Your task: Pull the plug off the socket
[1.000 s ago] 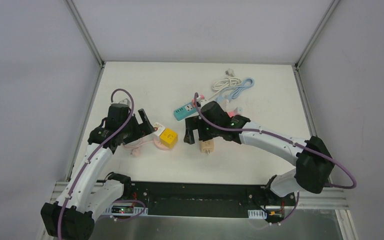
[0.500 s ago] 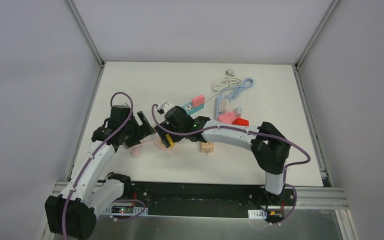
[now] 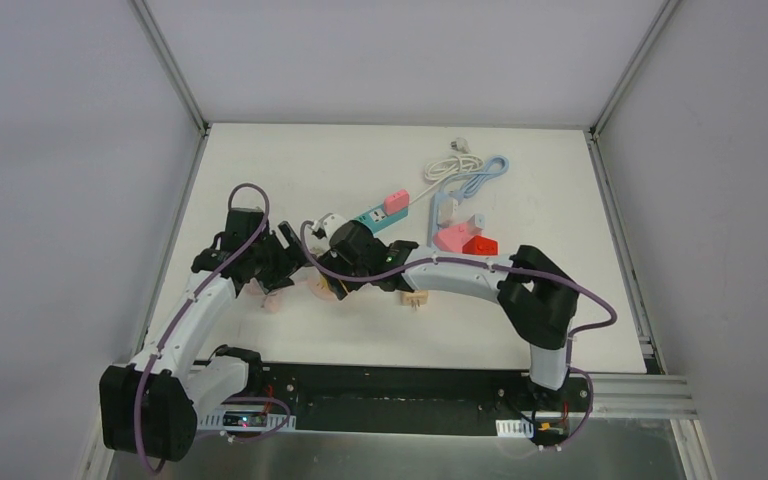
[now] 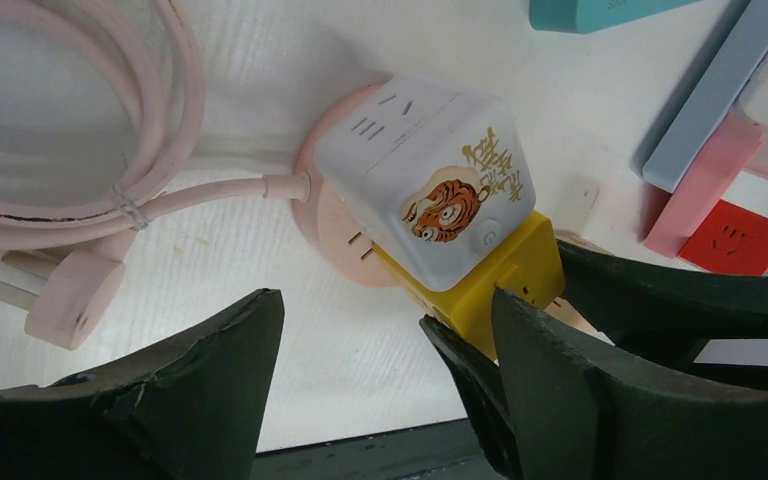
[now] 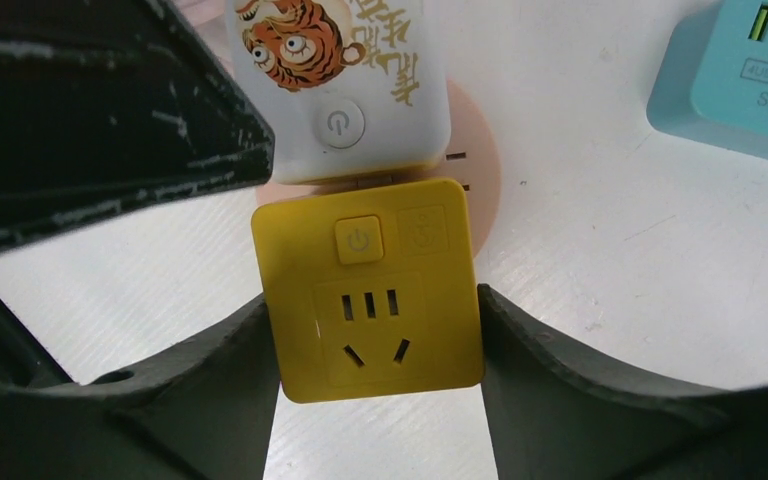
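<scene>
Cubes, one yellow cube (image 5: 368, 305), one white cube (image 5: 340, 80), touching

From above, the right pincer (image 3: 330, 284) apparently hides the yellow cube (image 5: 368, 300).

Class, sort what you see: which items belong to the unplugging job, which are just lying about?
Job: yellow adapter, tiger-print socket cube, its pink base.
Lying about: teal power strip, red block, beige adapter, white and blue cables.
</scene>
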Available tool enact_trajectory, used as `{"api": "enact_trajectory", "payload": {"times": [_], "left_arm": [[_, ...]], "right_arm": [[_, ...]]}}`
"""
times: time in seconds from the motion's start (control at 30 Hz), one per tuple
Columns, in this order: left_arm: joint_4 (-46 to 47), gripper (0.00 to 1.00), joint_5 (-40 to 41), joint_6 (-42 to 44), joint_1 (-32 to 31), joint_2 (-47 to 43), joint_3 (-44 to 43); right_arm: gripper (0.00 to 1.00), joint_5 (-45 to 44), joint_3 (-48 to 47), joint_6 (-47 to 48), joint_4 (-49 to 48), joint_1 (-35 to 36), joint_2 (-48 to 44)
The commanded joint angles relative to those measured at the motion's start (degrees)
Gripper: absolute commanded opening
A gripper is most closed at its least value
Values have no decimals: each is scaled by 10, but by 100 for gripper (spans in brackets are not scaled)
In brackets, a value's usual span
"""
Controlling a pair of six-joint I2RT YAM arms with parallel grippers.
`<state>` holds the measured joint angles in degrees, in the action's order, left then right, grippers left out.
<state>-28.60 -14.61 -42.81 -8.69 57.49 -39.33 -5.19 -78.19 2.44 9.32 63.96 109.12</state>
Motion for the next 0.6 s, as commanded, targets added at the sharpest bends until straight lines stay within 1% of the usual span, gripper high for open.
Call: {"api": "enact_trajectory", "payload": {"times": [0.0, 0.1, 0.23, 0.37, 0.4, 0.47, 0.57], "left_arm": [[29, 76, -33, -10, 6, 3, 14], [44, 71, -44, -11, 6, 9, 24], [65, 67, -60, -12, 4, 31, 36], [83, 66, -65, -18, -3, 51, 45], [87, 66, -67, -18, -5, 55, 47], [89, 64, -61, -18, -7, 61, 50], [72, 58, -25, -10, -13, 56, 57]], "right_arm": [[53, -16, 41, 0, -29, 11, -58], [54, -30, 55, -16, -20, 14, -76], [63, -34, 59, -39, -22, 15, -74], [81, -41, 45, -46, -18, 14, -57], [84, -41, 42, -46, -19, 14, -53], [85, -41, 35, -42, -19, 14, -47], [82, -27, 24, -30, -19, 13, -38]]}}
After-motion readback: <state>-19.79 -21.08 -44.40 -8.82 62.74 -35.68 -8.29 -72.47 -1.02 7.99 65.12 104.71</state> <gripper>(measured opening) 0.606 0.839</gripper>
